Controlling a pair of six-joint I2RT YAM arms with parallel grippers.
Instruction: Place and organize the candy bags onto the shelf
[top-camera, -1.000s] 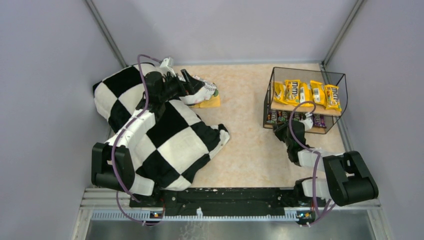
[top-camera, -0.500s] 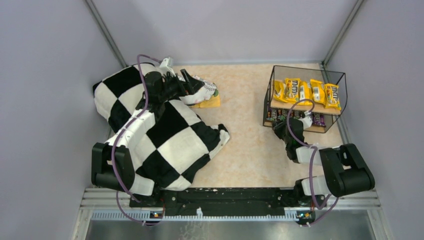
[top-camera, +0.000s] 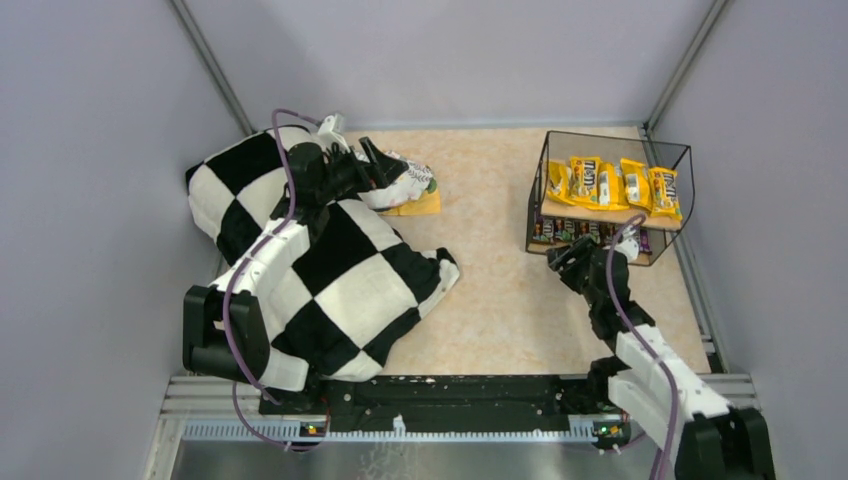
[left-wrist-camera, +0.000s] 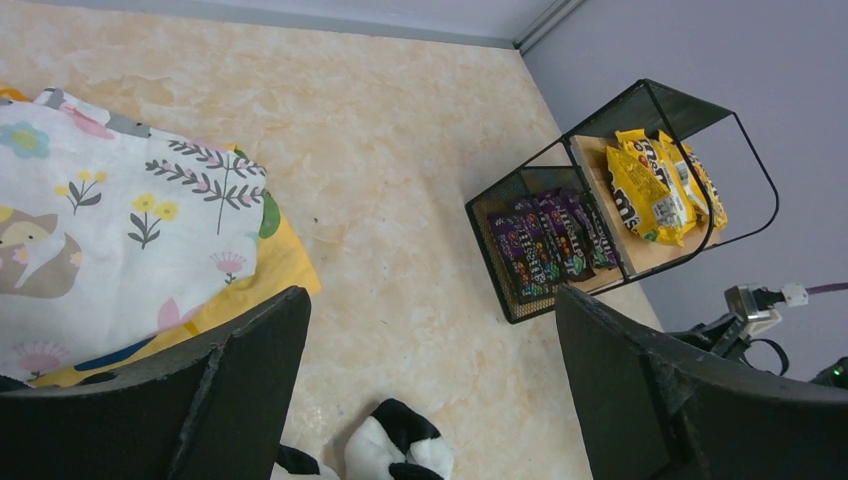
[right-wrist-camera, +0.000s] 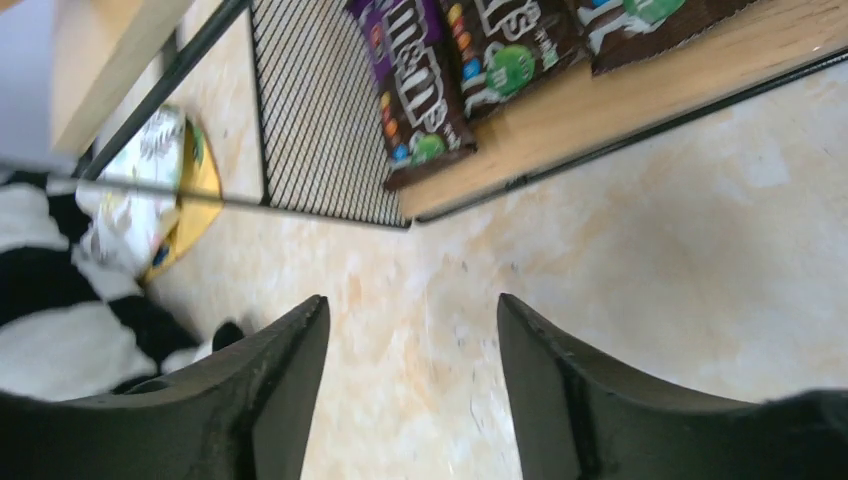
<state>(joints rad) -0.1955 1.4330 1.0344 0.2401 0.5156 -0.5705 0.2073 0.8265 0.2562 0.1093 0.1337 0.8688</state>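
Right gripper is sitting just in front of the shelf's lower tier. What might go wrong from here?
1. The open right gripper is close to the shelf; a forward move might catch its wire frame and shift it.
2. The brown candy bags lie near the lower board's front edge, so a brush might drag one off.
3. The right arm's purple cable loops near the shelf and might snag a wire.

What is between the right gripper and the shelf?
Only bare tabletop. The right wrist view shows the open right gripper facing the shelf across it.
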